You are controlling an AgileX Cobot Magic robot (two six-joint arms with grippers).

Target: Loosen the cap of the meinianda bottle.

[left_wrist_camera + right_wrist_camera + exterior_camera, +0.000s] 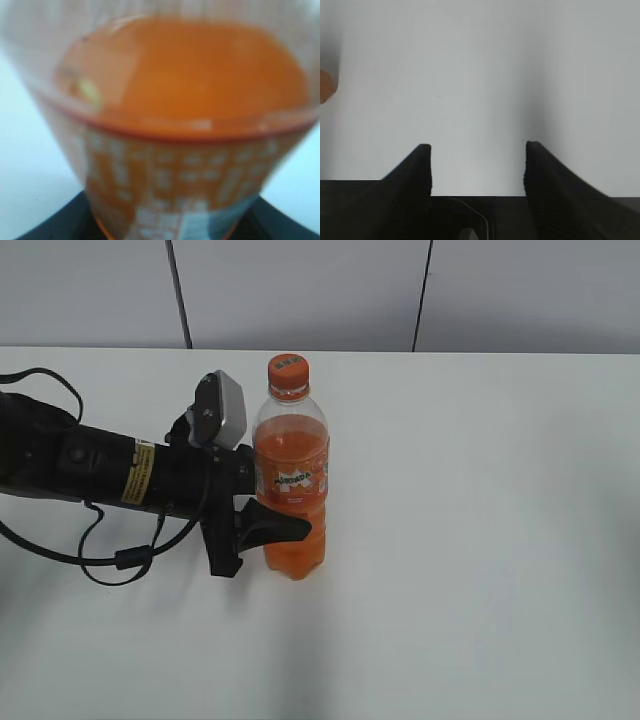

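Note:
The meinianda bottle [291, 480] stands upright on the white table, full of orange drink, with its orange label facing me. The orange cap [288, 368] sits on its neck with nothing touching it. My left gripper [290, 512] reaches in from the left and is shut on the bottle's lower body, its near finger across the front. The left wrist view is filled by the blurred bottle [185, 100], with black fingers at both bottom corners [165, 231]. My right gripper [477, 150] is open and empty over bare table, and it does not show in the exterior view.
The white table [480, 540] stretches to a grey panelled wall at the back. The left arm's black cable [110, 560] loops on the table at the left. An orange blur [324, 86] sits at the left edge of the right wrist view.

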